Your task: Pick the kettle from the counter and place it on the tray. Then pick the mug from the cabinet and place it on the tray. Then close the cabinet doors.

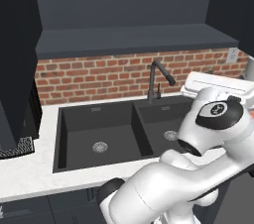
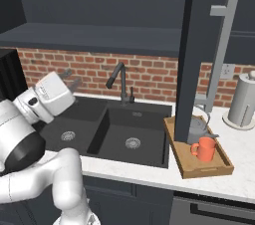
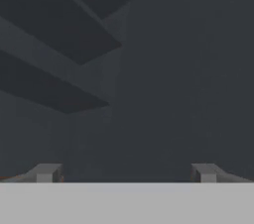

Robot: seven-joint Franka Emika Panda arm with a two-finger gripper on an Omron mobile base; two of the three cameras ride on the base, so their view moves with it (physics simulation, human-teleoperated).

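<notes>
The orange mug (image 2: 204, 149) stands on the wooden tray (image 2: 209, 173), which lies on the white counter (image 2: 241, 171) right of the sink. Behind the mug sits the grey kettle (image 2: 199, 128), also on the tray and partly hidden by an open cabinet door (image 2: 191, 55) with a long silver handle (image 2: 219, 55). Another open door (image 1: 15, 59) hangs at the left. The cabinet (image 2: 99, 0) above the sink shows its dark inside. My gripper (image 2: 72, 80) is raised over the sink's left side, open and empty. In the hand view the gripper (image 3: 126, 173) faces dark shelves, its fingertips (image 3: 47, 172) far apart.
A black double sink (image 1: 99, 134) with a dark faucet (image 1: 156, 82) lies below the cabinet, backed by a brick wall (image 1: 99, 77). A tall pale grey cylinder (image 2: 244, 102) stands at the far right of the counter. The open right door juts out over the tray.
</notes>
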